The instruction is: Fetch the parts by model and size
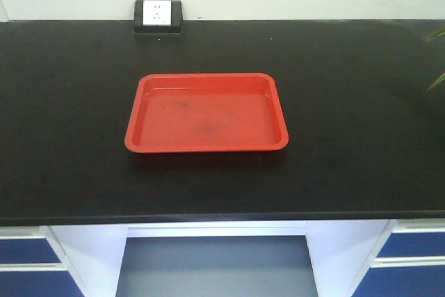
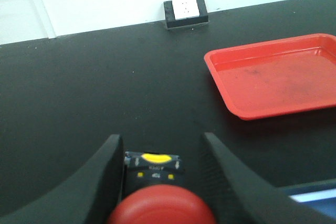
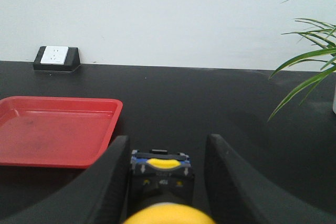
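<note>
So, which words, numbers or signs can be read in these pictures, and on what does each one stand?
Nothing reads as a word or a number.
Base of the red switch: white arrow-like signs and small print, too blurred to read.
Base of the yellow switch: the same, too blurred to read.
On the socket: no legible label.
On the red tray: no text.

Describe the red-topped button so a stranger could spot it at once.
Start at the black countertop with the red tray on it. To the tray's left, the left gripper holds a push-button switch between its black fingers. Its round cap is red; the matching switch in the right gripper is capped yellow.
</note>
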Tool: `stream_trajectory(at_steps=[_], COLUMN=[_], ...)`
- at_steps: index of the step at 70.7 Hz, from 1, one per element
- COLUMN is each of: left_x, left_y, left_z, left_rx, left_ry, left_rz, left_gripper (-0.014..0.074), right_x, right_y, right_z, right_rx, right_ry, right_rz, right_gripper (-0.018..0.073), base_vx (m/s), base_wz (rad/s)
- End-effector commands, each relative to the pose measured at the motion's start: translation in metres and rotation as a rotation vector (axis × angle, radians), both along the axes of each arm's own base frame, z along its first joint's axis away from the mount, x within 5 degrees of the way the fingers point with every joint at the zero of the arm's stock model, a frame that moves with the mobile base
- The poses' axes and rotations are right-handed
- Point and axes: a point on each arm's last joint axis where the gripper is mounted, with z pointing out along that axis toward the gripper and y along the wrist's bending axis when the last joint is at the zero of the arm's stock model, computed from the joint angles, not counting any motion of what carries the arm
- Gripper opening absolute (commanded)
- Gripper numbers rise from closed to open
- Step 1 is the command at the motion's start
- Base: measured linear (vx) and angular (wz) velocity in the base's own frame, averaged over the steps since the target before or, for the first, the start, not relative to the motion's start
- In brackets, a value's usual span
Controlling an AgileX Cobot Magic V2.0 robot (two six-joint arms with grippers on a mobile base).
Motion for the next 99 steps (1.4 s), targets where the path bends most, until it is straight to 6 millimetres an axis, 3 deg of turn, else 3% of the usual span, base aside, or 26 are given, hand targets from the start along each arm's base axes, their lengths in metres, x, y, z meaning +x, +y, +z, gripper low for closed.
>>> stream_trajectory(at_steps=[1,99], left_x=[0.0018,0.0018], left_y=[-0.0005,-0.0005], left_z=[0.0152,0.0152], left_rx=[-0.003,-0.003], left_ry=[-0.099,-0.099], left_rz=[-0.007,-0.007], left_gripper=[-0.0004,-0.0004], right_x=[-0.0002,-0.0002], right_y=[-0.0003,-0.0003], right_z=[0.0156,0.0155], right_rx=[-0.005,-0.005], right_ry=[-0.1,-0.099], right_rz=[-0.005,-0.005], right_gripper=[-0.0008,-0.0008], base_vx=[0.17,0.11], base_wz=[0.0,0.01])
